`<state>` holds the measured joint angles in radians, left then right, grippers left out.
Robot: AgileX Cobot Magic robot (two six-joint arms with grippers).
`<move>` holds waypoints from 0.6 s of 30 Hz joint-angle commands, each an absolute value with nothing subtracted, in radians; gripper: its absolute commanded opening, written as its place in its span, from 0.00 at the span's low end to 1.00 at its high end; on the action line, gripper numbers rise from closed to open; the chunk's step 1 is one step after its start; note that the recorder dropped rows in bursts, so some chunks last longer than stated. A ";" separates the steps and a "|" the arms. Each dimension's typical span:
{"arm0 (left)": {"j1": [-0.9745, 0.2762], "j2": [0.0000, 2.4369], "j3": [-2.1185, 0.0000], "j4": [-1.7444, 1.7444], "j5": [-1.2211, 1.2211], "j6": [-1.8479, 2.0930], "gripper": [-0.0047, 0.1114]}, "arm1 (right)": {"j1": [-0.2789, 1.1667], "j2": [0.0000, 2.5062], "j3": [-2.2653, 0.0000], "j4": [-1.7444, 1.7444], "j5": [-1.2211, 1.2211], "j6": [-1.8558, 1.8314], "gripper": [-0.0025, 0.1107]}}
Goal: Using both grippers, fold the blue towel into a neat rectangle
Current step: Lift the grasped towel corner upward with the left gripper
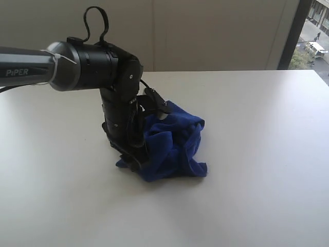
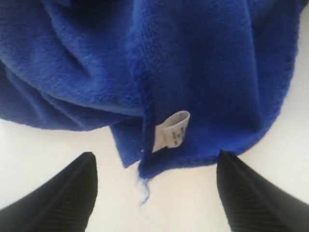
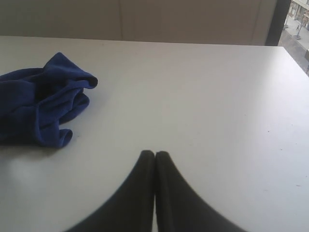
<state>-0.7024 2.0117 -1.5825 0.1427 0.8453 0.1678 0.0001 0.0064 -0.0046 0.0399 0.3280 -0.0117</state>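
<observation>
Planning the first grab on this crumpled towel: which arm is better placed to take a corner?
Likely left: left fingers stand open flanking the tagged corner of the blue towel; right fingers are shut, away from it.

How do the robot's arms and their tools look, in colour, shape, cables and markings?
The left arm has a grey tube marked PiPER in white, then glossy black rounded joints. A black cable loop rises above it, and a white tie wraps the tube's end. The left tool and the right tool each have two black, tapering fingers.
</observation>
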 commanded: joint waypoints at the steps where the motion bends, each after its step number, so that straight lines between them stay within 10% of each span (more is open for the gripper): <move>1: -0.700 2.013 -1.577 0.039 0.844 0.153 0.66 | 0.003 0.000 0.000 0.033 0.313 -0.023 0.02; 18: -0.655 2.013 -1.577 -0.007 0.775 0.172 0.66 | 0.003 0.000 0.000 0.033 0.313 -0.023 0.02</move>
<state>-0.6787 2.0135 -1.5825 0.0564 0.7723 0.1494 0.0001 0.0064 -0.0046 0.0399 0.3280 -0.0117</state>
